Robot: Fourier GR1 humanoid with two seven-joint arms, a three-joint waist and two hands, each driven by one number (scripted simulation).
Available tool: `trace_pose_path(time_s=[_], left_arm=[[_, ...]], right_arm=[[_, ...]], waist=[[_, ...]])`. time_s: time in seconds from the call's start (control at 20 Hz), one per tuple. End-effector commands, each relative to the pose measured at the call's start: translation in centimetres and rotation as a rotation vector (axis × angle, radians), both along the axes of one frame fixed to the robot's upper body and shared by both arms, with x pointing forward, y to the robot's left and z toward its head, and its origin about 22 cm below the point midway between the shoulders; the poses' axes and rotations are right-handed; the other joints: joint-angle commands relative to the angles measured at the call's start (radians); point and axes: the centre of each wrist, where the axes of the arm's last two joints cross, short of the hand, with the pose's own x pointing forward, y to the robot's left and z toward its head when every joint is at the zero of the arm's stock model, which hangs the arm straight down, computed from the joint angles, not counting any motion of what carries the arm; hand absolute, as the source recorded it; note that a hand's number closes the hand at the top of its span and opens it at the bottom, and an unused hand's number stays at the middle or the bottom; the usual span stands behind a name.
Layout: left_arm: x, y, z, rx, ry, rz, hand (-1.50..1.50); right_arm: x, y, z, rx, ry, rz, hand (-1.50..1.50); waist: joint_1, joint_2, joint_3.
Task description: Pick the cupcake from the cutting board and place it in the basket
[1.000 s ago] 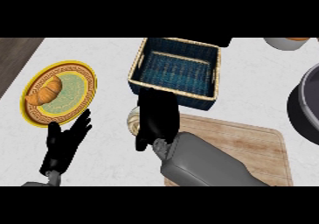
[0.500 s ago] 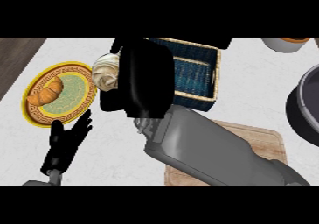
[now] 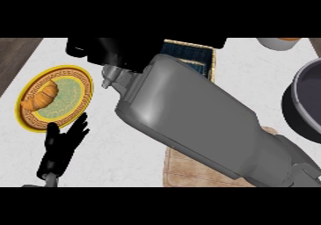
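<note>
My right forearm fills the middle of the head view, raised close to the camera. Its black hand (image 3: pixel 117 50) is at the top, over the left edge of the woven basket (image 3: pixel 213 61), of which only a strip of rim and blue lining shows. The cupcake is hidden; the hand was curled round it a moment ago and stays curled. A corner of the wooden cutting board (image 3: pixel 185 169) shows under the forearm. At lower left my left hand (image 3: pixel 62 147) rests open on the counter, fingers up.
A yellow plate (image 3: pixel 75 99) holding a croissant (image 3: pixel 41 96) lies at the left, just above the left hand. A dark pot (image 3: pixel 308 105) stands at the right edge. A white cup (image 3: pixel 279 42) sits at the top right.
The right hand lifted the cupcake from beside the cutting board and carried it up and away toward the basket; the arm now hides most of basket and board. The left hand has not moved.
</note>
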Motion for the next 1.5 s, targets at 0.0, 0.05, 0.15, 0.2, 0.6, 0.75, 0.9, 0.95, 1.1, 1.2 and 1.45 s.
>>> trace_pose_path(time_s=[0.0, 0.05, 0.15, 0.2, 0.6, 0.75, 0.9, 0.95, 1.1, 1.2, 1.45], left_arm=[[-0.3, 0.6, -1.3, 0.015, 0.074, 0.021, 0.00], [-0.9, 1.1, -1.5, 0.006, 0.085, 0.040, 0.00], [-1.4, 0.0, -1.5, 0.001, 0.091, 0.044, 0.00], [-1.3, -0.8, -1.3, 0.006, 0.072, 0.015, 0.00], [-1.6, 0.7, -1.8, -0.004, 0.084, 0.035, 0.00], [-2.1, 1.7, -1.0, 0.004, 0.051, 0.070, 0.00], [-2.4, 1.3, -1.7, -0.007, 0.073, 0.055, 0.00], [-1.8, 1.1, -1.5, 0.011, 0.061, 0.058, 0.00], [-1.9, 0.3, -1.4, -0.003, 0.055, 0.063, 0.00], [-1.6, -0.9, -1.6, -0.007, 0.059, 0.063, 0.00], [-2.3, 1.9, -1.5, 0.003, 0.079, 0.061, 0.00]], right_arm=[[0.5, 1.3, 2.8, 0.186, 0.094, -0.179, 1.50], [0.4, 1.5, 4.1, 0.178, 0.090, -0.187, 1.50], [1.9, 1.1, 4.1, 0.190, 0.121, -0.219, 1.50], [1.8, 1.5, 4.7, 0.196, 0.121, -0.223, 1.50], [5.3, 1.7, 3.5, 0.130, 0.167, -0.287, 1.50], [7.0, 0.7, 2.2, 0.161, 0.166, -0.269, 1.50], [8.3, -0.1, 1.3, 0.206, 0.185, -0.269, 1.50], [8.2, -0.1, 1.2, 0.225, 0.204, -0.257, 1.50], [9.4, -2.0, -0.2, 0.402, 0.176, -0.244, 1.50], [9.8, -2.1, -0.9, 0.393, 0.170, -0.236, 1.50], [10.6, -2.6, -4.2, 0.410, 0.177, -0.230, 1.50]], waist=[[-0.012, 0.015, -0.009], [-0.017, 0.011, -0.007], [-0.020, 0.014, -0.005], [-0.015, 0.014, -0.006], [-0.025, 0.025, -0.007], [-0.032, 0.023, -0.004], [-0.037, 0.026, -0.004], [-0.039, 0.025, -0.004], [-0.047, 0.027, -0.002], [-0.054, 0.025, -0.002], [-0.043, 0.022, -0.003]])
